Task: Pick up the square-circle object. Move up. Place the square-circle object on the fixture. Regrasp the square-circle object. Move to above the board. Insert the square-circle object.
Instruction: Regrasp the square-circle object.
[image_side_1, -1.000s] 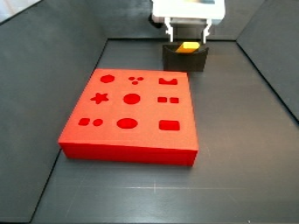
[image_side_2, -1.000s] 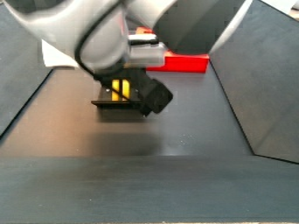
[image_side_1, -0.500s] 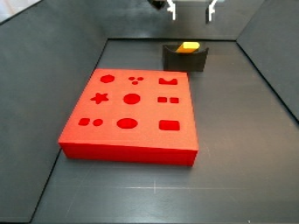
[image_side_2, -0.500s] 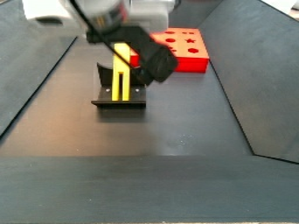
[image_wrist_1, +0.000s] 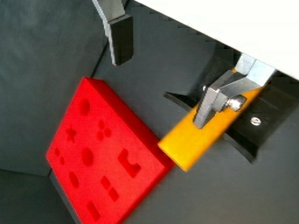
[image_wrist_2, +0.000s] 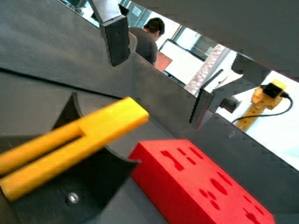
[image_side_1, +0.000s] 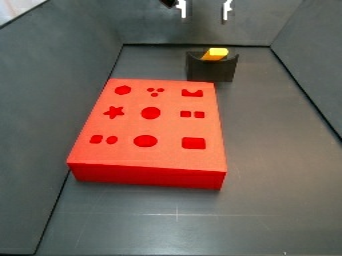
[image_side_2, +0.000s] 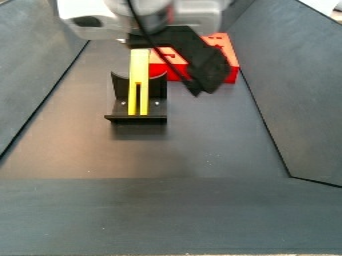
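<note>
While the board (image_side_1: 147, 130) lay flat on the floor at the left, the square-circle object (image_side_1: 214, 53) rested in the fixture (image_side_1: 213, 67) behind it to the right, and the gripper (image_side_1: 202, 9) hung above, fingers (image_wrist_1: 121, 38) spread and holding nothing.

A dark grey floor (image_side_1: 201, 215) lies between sloping dark walls (image_side_1: 54, 60) in both side views, while in a wrist view, beyond the enclosure's edge, a dark-haired person (image_wrist_2: 153, 29) and a yellow machine (image_wrist_2: 268, 93) show in a bright room.
</note>
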